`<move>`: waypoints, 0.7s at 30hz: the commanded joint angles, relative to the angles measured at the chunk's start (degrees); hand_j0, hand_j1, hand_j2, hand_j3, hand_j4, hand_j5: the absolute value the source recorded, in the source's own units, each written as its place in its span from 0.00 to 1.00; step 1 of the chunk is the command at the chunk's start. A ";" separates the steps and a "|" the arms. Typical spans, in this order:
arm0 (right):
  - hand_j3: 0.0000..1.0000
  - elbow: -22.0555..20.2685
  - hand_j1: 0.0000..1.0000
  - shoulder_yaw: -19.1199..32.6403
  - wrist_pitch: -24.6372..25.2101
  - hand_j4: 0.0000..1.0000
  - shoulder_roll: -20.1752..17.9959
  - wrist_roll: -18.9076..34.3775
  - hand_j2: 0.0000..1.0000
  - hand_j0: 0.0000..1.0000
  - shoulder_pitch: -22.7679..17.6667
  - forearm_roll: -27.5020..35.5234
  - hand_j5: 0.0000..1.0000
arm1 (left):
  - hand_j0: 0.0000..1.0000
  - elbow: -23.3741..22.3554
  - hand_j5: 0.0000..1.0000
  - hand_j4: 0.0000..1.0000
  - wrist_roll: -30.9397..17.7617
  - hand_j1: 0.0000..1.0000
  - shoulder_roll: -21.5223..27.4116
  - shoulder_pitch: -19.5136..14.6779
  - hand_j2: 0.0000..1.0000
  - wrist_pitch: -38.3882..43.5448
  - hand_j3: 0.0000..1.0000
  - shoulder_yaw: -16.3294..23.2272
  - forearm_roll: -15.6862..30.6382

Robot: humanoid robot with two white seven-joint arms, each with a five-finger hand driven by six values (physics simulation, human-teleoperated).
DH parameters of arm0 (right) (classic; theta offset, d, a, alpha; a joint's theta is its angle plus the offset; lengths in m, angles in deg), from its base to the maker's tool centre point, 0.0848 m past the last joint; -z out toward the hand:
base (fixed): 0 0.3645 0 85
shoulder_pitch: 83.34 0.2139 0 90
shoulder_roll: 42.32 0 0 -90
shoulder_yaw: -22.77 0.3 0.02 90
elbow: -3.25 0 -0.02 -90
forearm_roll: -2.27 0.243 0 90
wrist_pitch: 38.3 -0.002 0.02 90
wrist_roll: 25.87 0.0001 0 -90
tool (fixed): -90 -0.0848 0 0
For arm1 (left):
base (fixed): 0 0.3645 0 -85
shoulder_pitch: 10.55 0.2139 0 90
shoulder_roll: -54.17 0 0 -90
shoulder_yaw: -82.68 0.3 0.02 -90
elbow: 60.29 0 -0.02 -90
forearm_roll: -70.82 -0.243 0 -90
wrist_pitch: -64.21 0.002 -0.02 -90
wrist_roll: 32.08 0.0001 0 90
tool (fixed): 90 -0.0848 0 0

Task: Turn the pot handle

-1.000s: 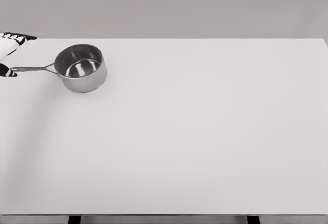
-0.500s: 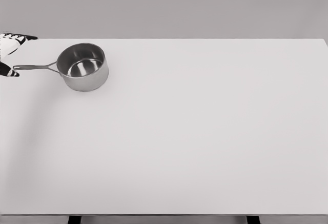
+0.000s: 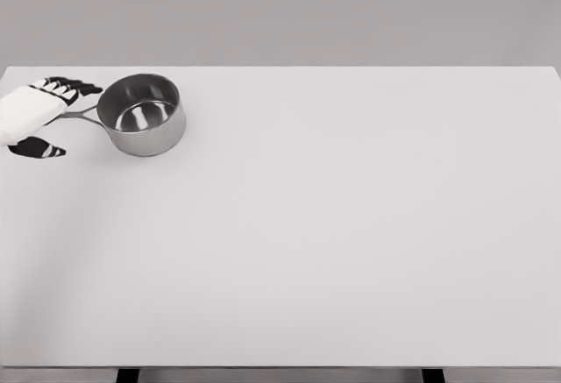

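A steel pot [image 3: 140,114] stands upright at the far left of the white table [image 3: 333,225], empty, near the back edge. Its thin handle [image 3: 81,113] points left. My left hand [image 3: 63,118] comes in from the left edge and lies over the outer part of the handle, hiding most of it. Its black-tipped fingers [image 3: 77,86] stretch toward the pot behind the handle, and the thumb [image 3: 42,148] sits apart in front of it. The hand looks open, not closed on the handle. My right arm is out of view.
The table's back edge runs right beside the hand. A plain grey wall stands behind the table.
My left hand has moved right from the picture's edge, over the handle and toward the pot. The pot slid slightly to the right early on, then stayed put.
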 commanded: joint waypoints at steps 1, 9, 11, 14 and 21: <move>1.00 0.00 1.00 0.00 -0.05 1.00 0.00 0.01 1.00 1.00 0.00 0.00 1.00 | 1.00 6.69 1.00 1.00 0.10 1.00 -0.08 0.44 1.00 0.10 1.00 -3.60 0.88; 1.00 0.00 1.00 0.00 0.04 1.00 0.00 0.01 1.00 1.00 0.00 0.00 1.00 | 1.00 22.78 1.00 1.00 0.02 1.00 -0.44 10.28 1.00 -3.09 1.00 -12.57 12.04; 1.00 0.00 1.00 0.00 -0.05 1.00 0.00 0.10 1.00 1.00 0.00 0.00 1.00 | 1.00 22.96 1.00 1.00 0.10 1.00 -0.70 12.22 1.00 -3.09 1.00 -12.48 15.90; 1.00 0.00 1.00 0.00 0.04 1.00 0.00 0.01 1.00 1.00 0.00 0.00 1.00 | 1.00 23.05 1.00 1.00 0.10 1.00 -1.93 15.38 1.00 -3.09 1.00 -12.39 19.78; 1.00 0.00 1.00 0.00 0.04 1.00 0.00 0.01 1.00 1.00 -0.09 0.00 1.00 | 1.00 25.42 1.00 1.00 -0.33 1.00 -1.31 23.91 1.00 -3.09 1.00 -10.28 20.39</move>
